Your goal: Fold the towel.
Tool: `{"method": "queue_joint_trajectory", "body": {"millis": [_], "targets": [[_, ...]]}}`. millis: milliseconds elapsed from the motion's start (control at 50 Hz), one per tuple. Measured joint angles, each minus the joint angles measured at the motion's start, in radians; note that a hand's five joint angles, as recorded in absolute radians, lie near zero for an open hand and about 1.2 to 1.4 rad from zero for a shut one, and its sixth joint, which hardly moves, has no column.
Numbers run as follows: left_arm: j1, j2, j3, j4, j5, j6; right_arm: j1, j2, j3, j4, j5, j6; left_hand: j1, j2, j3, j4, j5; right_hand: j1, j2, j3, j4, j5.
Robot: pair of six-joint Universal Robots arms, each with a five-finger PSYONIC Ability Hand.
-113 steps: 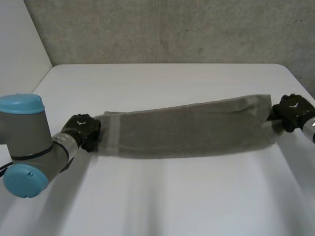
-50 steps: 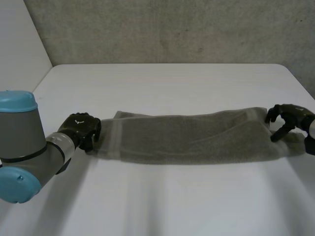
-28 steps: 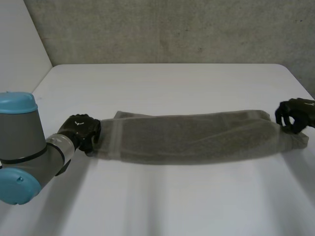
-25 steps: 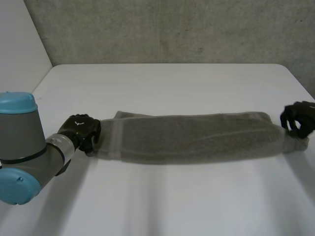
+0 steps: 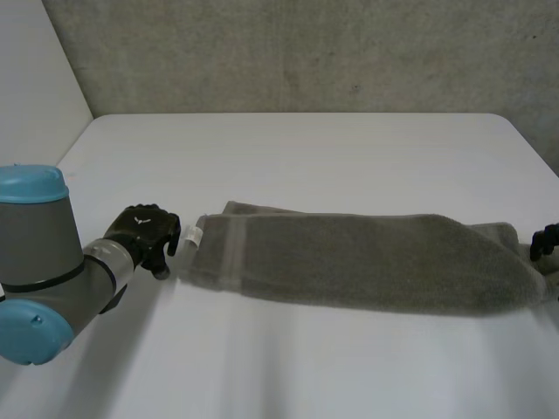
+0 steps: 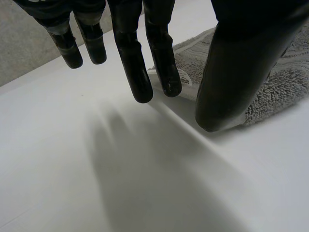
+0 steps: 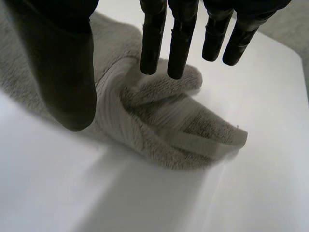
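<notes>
The towel [image 5: 349, 262] lies on the white table [image 5: 288, 157] as one long, narrow strip. Its long axis runs from left to right, and the right end sits a little nearer than the left end. This axis seems to decide the coming move: a fold would probably carry one short end over to the other, along the strip.

The left hand [image 5: 144, 234] is just beside the left end, on its left side. In the left wrist view its fingers [image 6: 133, 63] are straight and hold nothing. The corner of the towel with a small white label [image 6: 185, 79] lies just at the fingertips. I cannot tell if the thumb touches the cloth.

The right hand [image 5: 546, 240] is at the right end, which is bunched and wrinkled. In the right wrist view its fingers [image 7: 181, 38] are also straight, above this bunched end, and they grasp nothing.

Each hand is nearest to its own end of the towel. The left end lies flatter, so I judge it easier to pinch.
</notes>
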Motion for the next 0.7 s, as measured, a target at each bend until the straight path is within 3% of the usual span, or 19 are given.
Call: {"method": "queue_joint_trajectory", "body": {"millis": [180,700], "targets": [[-0.010,0.001,-0.006,0.002,0.011,-0.001,0.005,-0.004,0.007,-0.095,0.006,0.139,0.000,-0.001,0.000,0.000,0.000,0.000,0.000,0.000,0.000,0.000],[-0.111,-0.074,0.012,0.084,0.005,0.062,0.094,0.006,0.064,-0.241,0.059,0.169,-0.169,-0.171,0.000,0.000,-0.179,0.000,0.000,0.000,0.000,0.000]]}}
